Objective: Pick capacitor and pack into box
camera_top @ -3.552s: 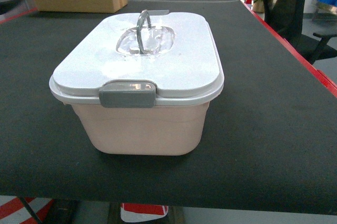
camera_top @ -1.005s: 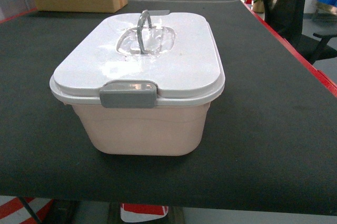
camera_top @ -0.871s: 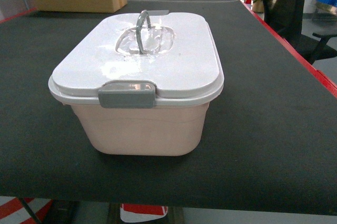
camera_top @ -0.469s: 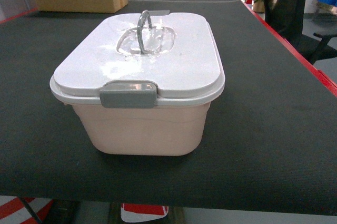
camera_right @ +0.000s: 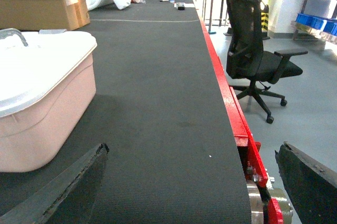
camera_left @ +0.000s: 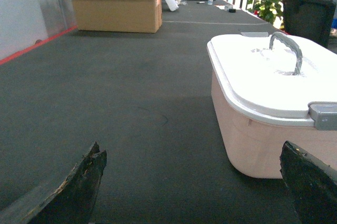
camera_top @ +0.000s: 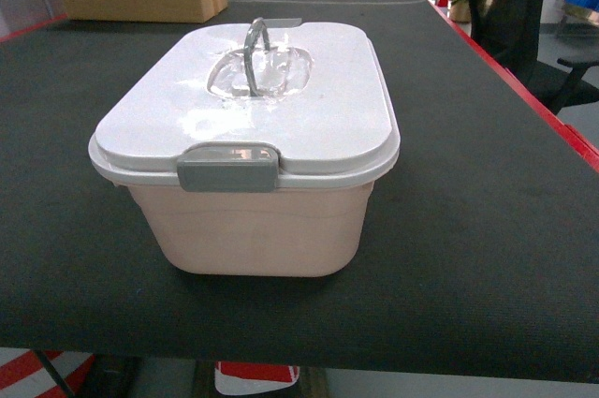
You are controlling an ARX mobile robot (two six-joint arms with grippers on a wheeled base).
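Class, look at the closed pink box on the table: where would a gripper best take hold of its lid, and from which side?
Grip the grey handle on the lid of the box, coming from above. It stands upright as a thin arch over a recess, leaving finger room either side; the rest of the lid looks broad and smooth.

We are reading only one marking: dark stencilled characters, seemingly "#GH", on the raised flap of the brown cardboard box (camera_left: 117, 5) at the far end of the table in the left wrist view. A white label on the same box's side in the right wrist view is proving too small to read. We are finding nothing legible elsewhere.
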